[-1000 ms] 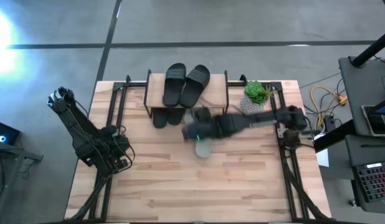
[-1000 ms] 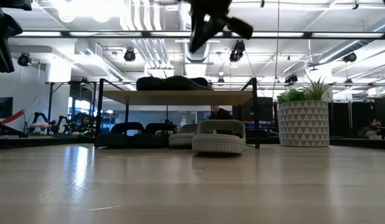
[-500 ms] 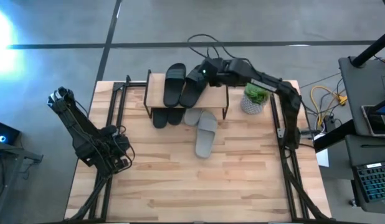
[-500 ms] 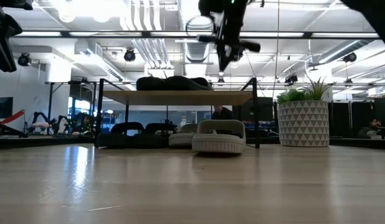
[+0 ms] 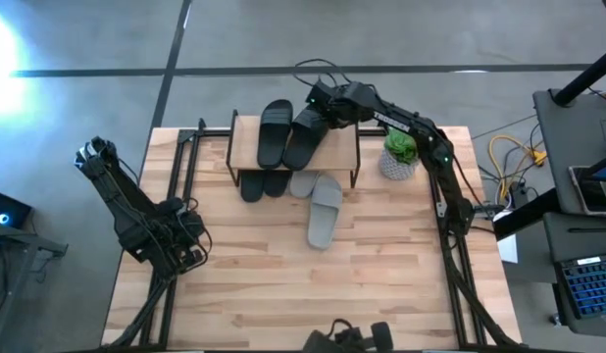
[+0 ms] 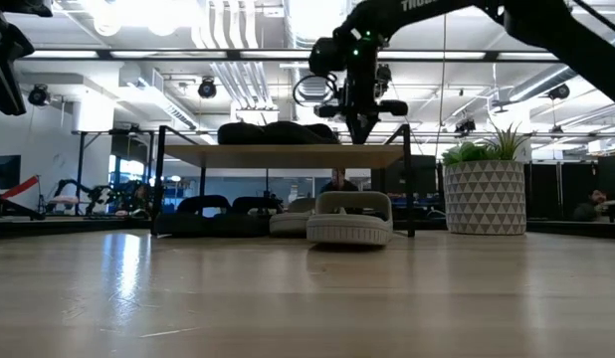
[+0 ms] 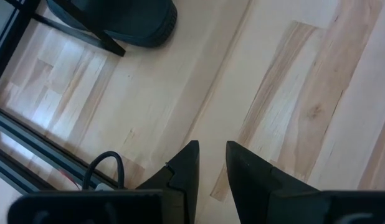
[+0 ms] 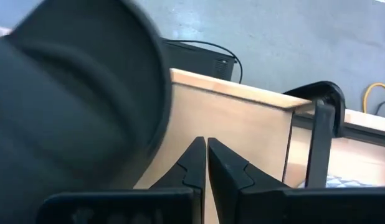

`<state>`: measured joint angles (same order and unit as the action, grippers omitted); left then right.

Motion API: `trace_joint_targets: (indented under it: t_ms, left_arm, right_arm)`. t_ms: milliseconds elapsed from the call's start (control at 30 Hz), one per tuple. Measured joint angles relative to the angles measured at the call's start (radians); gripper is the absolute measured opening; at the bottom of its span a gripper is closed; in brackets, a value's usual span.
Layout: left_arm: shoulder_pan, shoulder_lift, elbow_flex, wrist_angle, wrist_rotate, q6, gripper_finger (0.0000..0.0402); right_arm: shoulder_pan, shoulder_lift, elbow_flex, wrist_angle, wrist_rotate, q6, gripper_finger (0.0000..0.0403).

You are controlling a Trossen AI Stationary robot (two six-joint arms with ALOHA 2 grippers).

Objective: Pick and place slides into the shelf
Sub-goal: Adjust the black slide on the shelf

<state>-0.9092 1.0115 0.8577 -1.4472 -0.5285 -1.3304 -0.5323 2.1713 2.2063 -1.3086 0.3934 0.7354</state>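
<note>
The shelf [image 5: 342,147] stands at the table's far middle. Two black slides [image 5: 276,132] [image 5: 305,137] lie on its top board. Another black pair [image 5: 252,184] sits under it, and beside that pair one grey-green slide [image 5: 303,183] lies partly under the board. A second grey-green slide [image 5: 324,211] lies sole-down on the table in front. My right gripper [image 5: 321,106] [image 6: 363,134] is shut and hovers just above the shelf's far right, next to the right black slide [image 8: 74,93]. My left gripper [image 7: 211,155] waits at the table's left, slightly open over bare wood.
A potted plant [image 5: 399,155] [image 6: 484,194] stands right of the shelf, close under my right arm. The shelf's black frame post [image 8: 320,137] rises beside my right fingers. A dark shape [image 5: 347,336] shows at the table's near edge. Bare wood lies between the front slide and that edge.
My right gripper, shut throughout, has swung from above the grey-green slide on the table toward the far edge. It now hangs over the shelf's top board by the right black slide. The slides have kept their places.
</note>
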Motion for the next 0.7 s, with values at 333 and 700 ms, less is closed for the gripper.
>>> trace_joint_targets:
  t_ms: [333, 700]
  left_arm:
    - [0.000, 0.000, 0.000, -0.011, 0.000, 0.001, 0.0065]
    - [0.000, 0.000, 0.000, -0.010, 0.000, 0.000, 0.0065]
  right_arm:
    - [-0.020, 0.008, 0.000, 0.081, -0.033, -0.033, 0.0009]
    - [-0.024, 0.041, 0.000, 0.203, -0.049, -0.057, 0.0008]
